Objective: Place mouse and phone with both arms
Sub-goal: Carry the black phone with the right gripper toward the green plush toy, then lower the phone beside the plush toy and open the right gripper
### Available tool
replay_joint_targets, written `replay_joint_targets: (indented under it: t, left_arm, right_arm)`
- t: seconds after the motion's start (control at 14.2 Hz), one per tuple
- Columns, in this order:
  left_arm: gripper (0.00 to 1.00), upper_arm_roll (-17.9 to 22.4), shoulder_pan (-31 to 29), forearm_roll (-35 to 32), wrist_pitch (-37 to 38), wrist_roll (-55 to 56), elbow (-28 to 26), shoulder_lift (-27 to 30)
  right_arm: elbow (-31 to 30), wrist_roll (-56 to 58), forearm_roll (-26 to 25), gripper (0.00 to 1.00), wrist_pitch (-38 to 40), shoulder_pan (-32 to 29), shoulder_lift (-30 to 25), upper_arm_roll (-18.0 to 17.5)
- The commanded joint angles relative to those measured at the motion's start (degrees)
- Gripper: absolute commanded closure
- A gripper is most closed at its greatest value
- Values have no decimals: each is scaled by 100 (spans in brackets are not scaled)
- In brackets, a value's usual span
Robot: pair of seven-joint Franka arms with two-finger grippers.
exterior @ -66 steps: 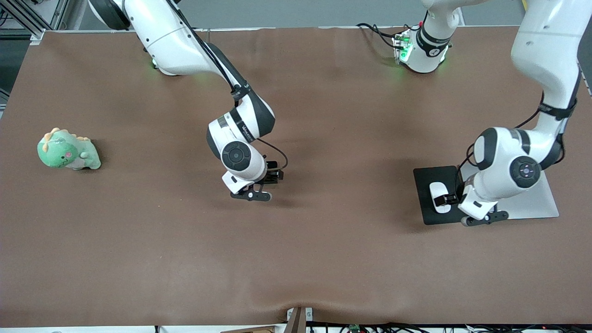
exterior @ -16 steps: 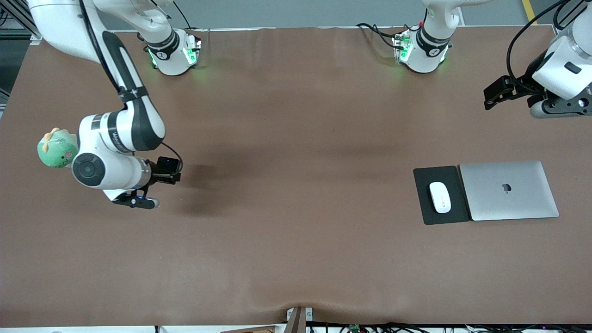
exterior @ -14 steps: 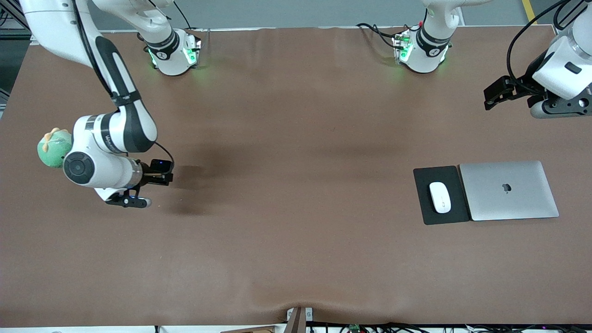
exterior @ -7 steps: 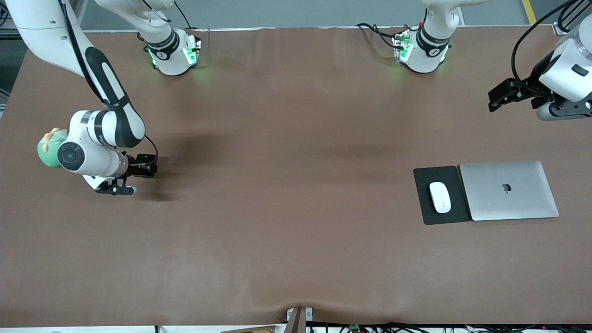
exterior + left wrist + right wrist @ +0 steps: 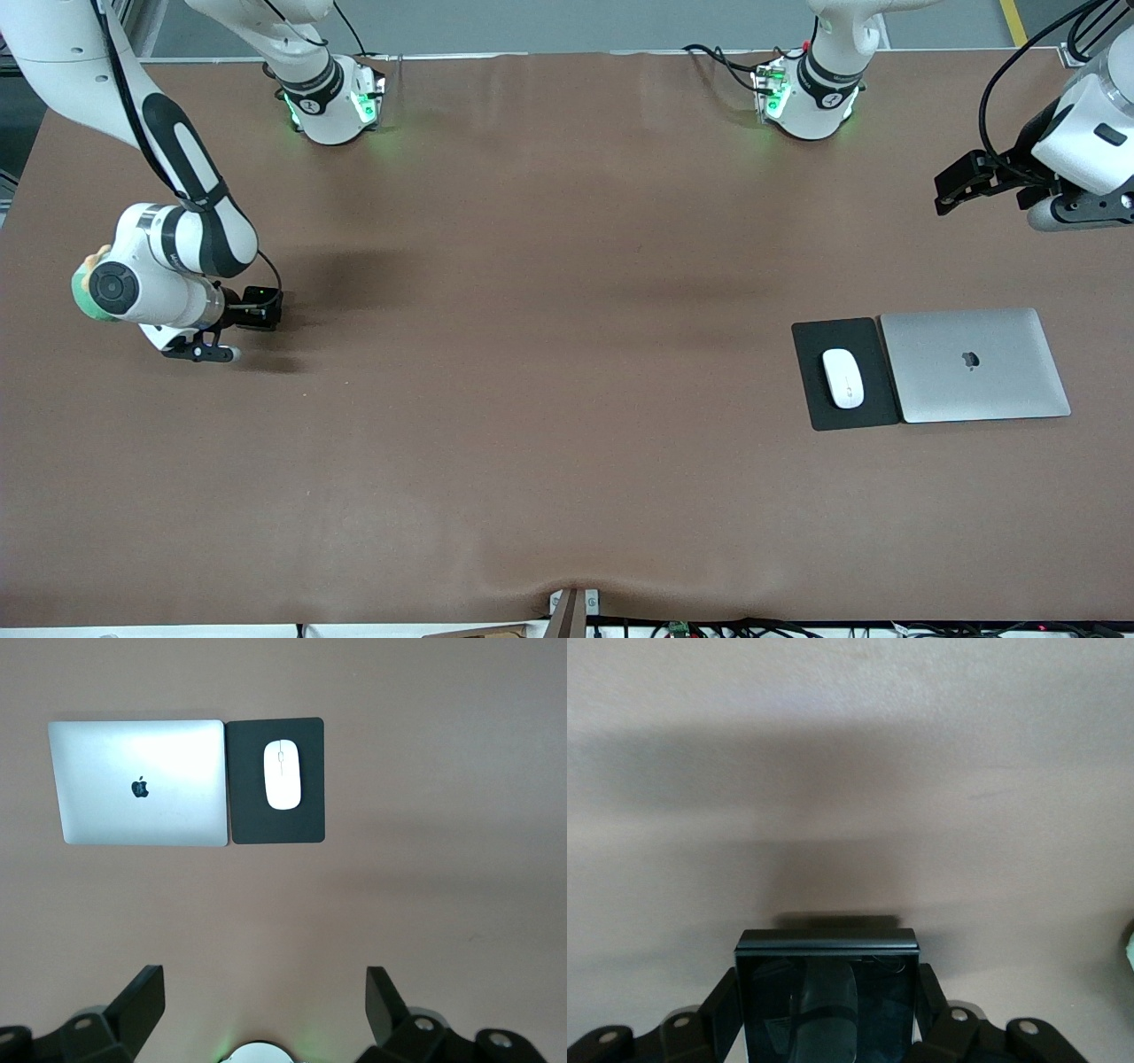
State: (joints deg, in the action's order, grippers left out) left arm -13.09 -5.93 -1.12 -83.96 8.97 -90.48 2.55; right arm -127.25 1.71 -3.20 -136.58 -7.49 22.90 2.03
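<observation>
1. The white mouse lay on the black mouse pad, which touched the edge of the closed silver laptop at the left arm's end of the brown surface.
2. Taking the laptop as landmark, the mouse pad sat just beside it, toward the right arm's end.
3. The left claw hung in the air over bare surface, farther from the front camera than the laptop and well apart from it; its fingers were spread wide with nothing between them.
4. The left wrist view looked down on the laptop, the pad and the mouse together.
5. The right claw was at the right arm's end of the surface, well apart from the laptop, low over the cloth.
6. Its fingers were pressed onto the black phone, pinching it by two sides.
7. A green plush toy sat just beside the right arm's wrist, mostly hidden by it.
</observation>
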Motion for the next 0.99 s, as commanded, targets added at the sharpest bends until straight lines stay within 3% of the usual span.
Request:
replay_joint_targets:
  t: [0.0,0.07,0.14,0.21,0.42,0.56,0.92]
  left_arm:
    - [0,-36,-39,121,-59,-115,-110,105]
    - [0,-36,-39,121,-59,-115,-110,105]
    - [0,-36,-39,121,-59,-115,-110,97]
    - [0,-36,-39,121,-68,-115,-110,96]
    - [0,-36,-39,121,-59,-115,-101,96]
    - [0,-36,-39,121,-68,-115,-93,96]
    - [0,-27,-48,121,-59,-115,-101,105]
  right_arm:
    - [-168,40,-119,96,-158,-95,4,-89]
    - [-160,40,-119,71,-141,-60,22,-89]
    - [-160,40,-119,30,-140,-42,48,-89]
    - [-142,40,-119,0,-132,-50,66,-89]
    - [6,67,-119,0,69,-51,-13,-98]
    - [637,102,-119,0,883,-59,30,-106]
    - [1903,155,-23,0,2027,195,31,-150]
